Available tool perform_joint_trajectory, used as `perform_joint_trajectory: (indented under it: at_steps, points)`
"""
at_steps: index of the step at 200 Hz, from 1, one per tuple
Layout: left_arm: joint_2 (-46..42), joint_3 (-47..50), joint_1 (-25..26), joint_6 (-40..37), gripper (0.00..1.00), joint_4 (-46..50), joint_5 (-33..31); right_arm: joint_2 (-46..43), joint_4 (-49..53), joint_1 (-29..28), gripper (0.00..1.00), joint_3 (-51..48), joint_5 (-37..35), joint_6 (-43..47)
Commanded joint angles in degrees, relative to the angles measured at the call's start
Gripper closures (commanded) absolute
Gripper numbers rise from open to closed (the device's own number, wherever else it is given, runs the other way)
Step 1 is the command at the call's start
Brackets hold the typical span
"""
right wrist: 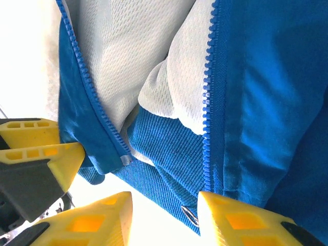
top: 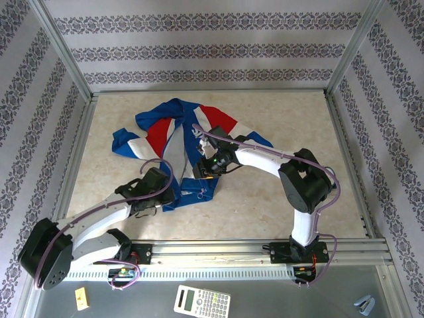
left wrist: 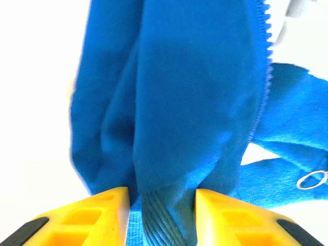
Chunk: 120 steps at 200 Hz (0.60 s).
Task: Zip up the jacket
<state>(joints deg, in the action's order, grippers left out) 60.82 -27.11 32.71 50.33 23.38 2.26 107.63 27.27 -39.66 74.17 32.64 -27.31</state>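
The jacket (top: 173, 131) lies open on the table, blue with red and white panels and its white mesh lining (right wrist: 128, 46) showing. My left gripper (top: 165, 193) is at the bottom hem on the jacket's left side. It is shut on a bunched fold of blue fabric and ribbed hem (left wrist: 159, 210). My right gripper (top: 204, 171) stands open over the hem (right wrist: 164, 154) of the other front edge. Both zipper halves (right wrist: 207, 102) run apart, unjoined. A metal pull ring (right wrist: 189, 215) sits by the right gripper's right finger (right wrist: 241, 220). The left gripper's yellow fingers (right wrist: 36, 154) hold the neighbouring edge.
Metal frame rails (top: 265, 248) run along the table's near edge, and patterned walls enclose the other sides. A calculator (top: 202, 302), a small yellow item (top: 81, 298) and a dark clip-like object (top: 363, 303) lie in front of the arm bases.
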Motion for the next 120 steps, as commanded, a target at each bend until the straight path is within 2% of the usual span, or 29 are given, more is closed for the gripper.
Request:
perform_joint_trajectory:
  at_steps: [1, 120]
  points:
    - [-1.79, 2.67, -2.34, 1.35, 0.64, 1.51, 2.31, 0.4, -0.89, -1.19, 0.62, 1.88, 1.85, -1.42]
    - [-3.35, 6.32, -5.75, 1.35, 0.65, -1.88, 5.91, 4.79, -9.43, -6.69, 0.62, 2.57, 7.15, -6.62]
